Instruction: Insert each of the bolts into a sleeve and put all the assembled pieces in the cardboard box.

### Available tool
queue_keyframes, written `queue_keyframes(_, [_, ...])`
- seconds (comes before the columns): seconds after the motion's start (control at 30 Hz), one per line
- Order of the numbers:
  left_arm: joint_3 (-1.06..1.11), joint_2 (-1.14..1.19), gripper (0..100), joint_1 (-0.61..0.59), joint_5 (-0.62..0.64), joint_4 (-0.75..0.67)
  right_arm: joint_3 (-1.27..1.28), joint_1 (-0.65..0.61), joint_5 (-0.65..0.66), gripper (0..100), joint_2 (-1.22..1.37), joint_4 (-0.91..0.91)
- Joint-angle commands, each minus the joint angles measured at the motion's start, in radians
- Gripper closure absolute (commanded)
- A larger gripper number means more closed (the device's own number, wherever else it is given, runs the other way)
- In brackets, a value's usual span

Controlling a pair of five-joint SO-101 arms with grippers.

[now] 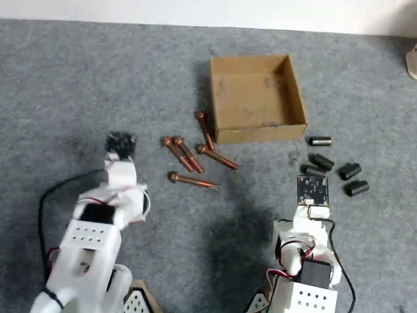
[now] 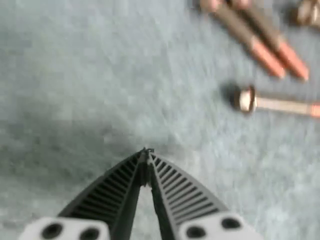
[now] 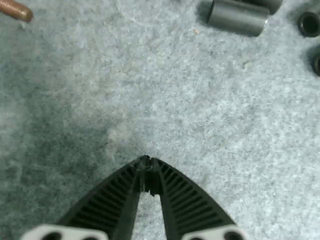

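Several copper bolts (image 1: 195, 153) lie loose on the grey carpet, left of and in front of the open cardboard box (image 1: 225, 134). Several black sleeves (image 1: 335, 166) lie scattered to the right of the box's front corner. My left gripper (image 1: 120, 143) hangs over bare carpet to the left of the bolts; its fingers are shut on nothing (image 2: 145, 153), with one bolt (image 2: 275, 103) and a pair of bolts (image 2: 257, 45) nearby. My right gripper (image 1: 313, 187) sits just in front of the sleeves, shut and holding nothing (image 3: 145, 161), with a sleeve (image 3: 237, 17) ahead of it.
The box's inside shows nothing in it. A bolt tip (image 3: 15, 10) pokes into the right wrist view. Bare carpet lies between the two arms and along the table's left side. A pale object (image 1: 412, 62) sits at the far right edge.
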Motion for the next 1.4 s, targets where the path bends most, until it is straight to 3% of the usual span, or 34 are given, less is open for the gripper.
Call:
queue_keyframes(0.0, [-0.117,-0.012,99,-0.021,0.003,0.051,0.145,0.008,-0.005,99.3,-0.01,0.005])
queue_keyframes(0.17, [-0.153,-0.005,99,-0.01,0.003,0.112,0.145,0.008,-0.005,99.3,-0.01,0.005])
queue_keyframes(0.27, [-0.226,-0.002,99,-0.01,0.008,0.23,0.145,0.008,-0.005,99.3,-0.01,0.005])
queue_keyframes(0.47, [-0.398,-0.001,99,-0.007,0.164,0.456,0.145,0.008,-0.005,99.3,-0.01,0.005])
queue_keyframes(0.73, [-0.395,-0.001,99,0.082,0.203,0.476,0.145,0.008,-0.005,99.3,-0.01,0.005])
queue_keyframes(1.0, [-0.326,-0.01,99,0.079,0.463,0.427,0.145,0.012,-0.005,99.3,-0.01,0.005])
queue_keyframes(1.27, [-0.154,-0.012,99,0.035,0.486,0.325,0.145,0.012,-0.005,99.3,-0.01,0.005])
queue_keyframes(1.37, [-0.163,-0.012,99,0.035,0.549,0.307,0.145,0.012,-0.005,99.3,-0.01,0.005])
